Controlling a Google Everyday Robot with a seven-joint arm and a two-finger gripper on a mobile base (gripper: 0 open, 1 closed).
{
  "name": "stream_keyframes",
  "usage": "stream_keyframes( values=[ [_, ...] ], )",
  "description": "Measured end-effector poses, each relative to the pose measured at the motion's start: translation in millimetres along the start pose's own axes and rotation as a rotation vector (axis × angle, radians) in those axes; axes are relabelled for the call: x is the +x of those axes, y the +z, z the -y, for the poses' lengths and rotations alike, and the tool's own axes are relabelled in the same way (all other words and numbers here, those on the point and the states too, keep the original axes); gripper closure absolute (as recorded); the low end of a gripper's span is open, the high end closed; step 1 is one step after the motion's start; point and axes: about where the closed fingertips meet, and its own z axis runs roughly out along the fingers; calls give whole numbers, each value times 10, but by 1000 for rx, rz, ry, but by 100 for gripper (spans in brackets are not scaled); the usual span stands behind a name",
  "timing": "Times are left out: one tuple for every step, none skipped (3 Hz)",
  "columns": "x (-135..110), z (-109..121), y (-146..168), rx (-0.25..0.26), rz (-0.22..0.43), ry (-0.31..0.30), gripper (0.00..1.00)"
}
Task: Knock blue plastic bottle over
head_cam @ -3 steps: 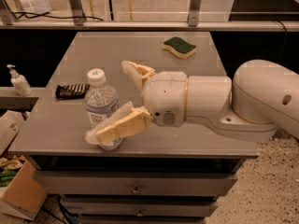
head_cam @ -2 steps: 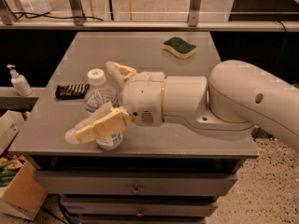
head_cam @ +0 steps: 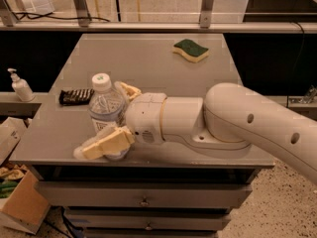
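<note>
Gripper (head_cam: 102, 119) sits low over the grey table (head_cam: 148, 58), fingers spread wide and clamped on nothing. Blue plastic bottle (head_cam: 105, 107) stands upright between them. The near finger (head_cam: 101, 145) crosses its base, possibly touching. Dark packet (head_cam: 76, 96) just left of the gripper; sponge (head_cam: 190, 50) well beyond it.

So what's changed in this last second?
The arm slid left in the view, so the open gripper reaches further past the blue plastic bottle, a finger on each side. Nothing gripped. The bottle still stands where it was; the sponge and pump dispenser haven't moved.
</note>
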Motion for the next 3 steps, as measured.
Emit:
stream_keyframes(
  values=[
    [279, 127, -69, 23, -11, 14, 16],
    [434, 265, -167, 46, -13, 20, 40],
    [466, 425, -270, 72, -14, 32, 63]
  ],
)
